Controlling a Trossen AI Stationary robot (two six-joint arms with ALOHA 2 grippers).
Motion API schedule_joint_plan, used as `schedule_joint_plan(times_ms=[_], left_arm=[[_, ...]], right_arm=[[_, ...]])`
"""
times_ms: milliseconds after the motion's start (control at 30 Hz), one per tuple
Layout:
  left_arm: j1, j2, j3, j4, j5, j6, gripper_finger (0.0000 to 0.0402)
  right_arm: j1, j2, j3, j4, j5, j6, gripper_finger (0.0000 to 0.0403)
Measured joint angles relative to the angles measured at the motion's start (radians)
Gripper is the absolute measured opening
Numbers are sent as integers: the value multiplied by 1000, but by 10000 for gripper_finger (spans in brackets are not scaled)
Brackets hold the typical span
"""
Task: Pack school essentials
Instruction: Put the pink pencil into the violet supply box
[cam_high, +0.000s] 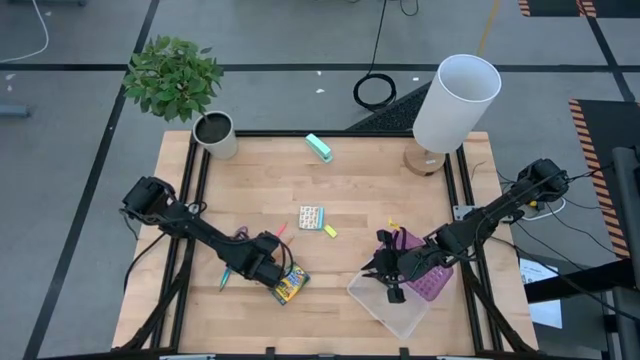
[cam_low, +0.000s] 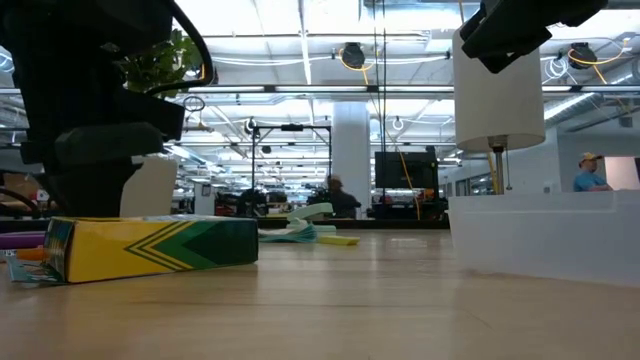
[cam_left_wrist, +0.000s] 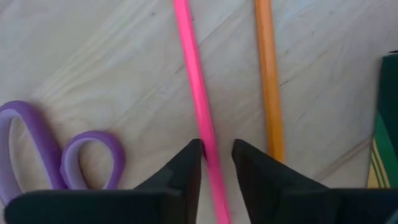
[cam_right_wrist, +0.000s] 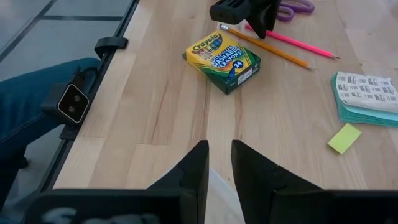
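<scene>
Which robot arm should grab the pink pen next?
The left. Its gripper already hangs right over the pen, jaws slightly apart on either side of it. The right gripper is far across the table by the clear bin.

In the left wrist view, the purple plastic scissor handles (cam_left_wrist: 59, 158) show, but the blades are cut off. The slim pink pen (cam_left_wrist: 198, 106) and orange wooden pencil (cam_left_wrist: 268, 81) run past the edges, their tips unseen.
</scene>
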Motion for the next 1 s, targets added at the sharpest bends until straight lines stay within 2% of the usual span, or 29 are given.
schedule_joint_plan(times_ms=[467, 767, 1000], left_arm=[[5, 1, -2, 16, -20, 35, 29], [7, -10, -4, 7, -32, 35, 22], [8, -69, -6, -6, -68, 46, 21]], right_arm=[[0, 0, 0, 0, 0, 0, 64], [0, 0, 0, 0, 1, -3, 64], [0, 0, 0, 0, 1, -3, 64]])
